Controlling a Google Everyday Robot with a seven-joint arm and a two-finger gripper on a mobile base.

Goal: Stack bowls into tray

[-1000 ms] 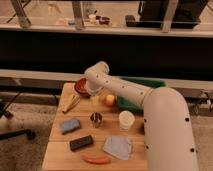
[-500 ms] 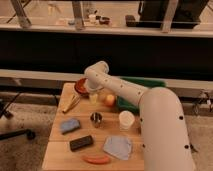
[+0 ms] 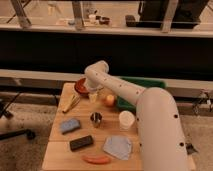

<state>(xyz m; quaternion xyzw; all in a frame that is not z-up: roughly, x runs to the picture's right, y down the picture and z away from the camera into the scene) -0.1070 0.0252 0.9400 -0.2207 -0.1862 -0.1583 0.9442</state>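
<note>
Arm (image 3: 127, 91) has edged leftward; gripper (image 3: 93, 95) sits beside bowl (image 3: 80, 86), its grip hidden.

Jaws low over the far side of the wooden bench (image 3: 55, 150), orange fruit (image 3: 109, 100) just right of them, yellowish sticks (image 3: 71, 103) to their left, metal cup (image 3: 96, 118), white cup (image 3: 126, 120) and grey-blue cloth (image 3: 117, 147) nearer than them.

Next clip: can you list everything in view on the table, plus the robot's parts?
bowl: 1, reddish-orange, back left
tray: 1, dark green, back right, partly behind arm
fruit: 1, orange-red, left of tray
yellow item: 1, left edge
sponge: 1, blue, left
metal cup: 1, silver, centre
white cup: 1, right of metal cup
block: 1, black, front left
cloth: 1, grey-blue, front
long item: 1, orange-red, front edge
table: 1, wooden
arm: 1, white, over right side
gripper: 1, pale, beside bowl
</note>
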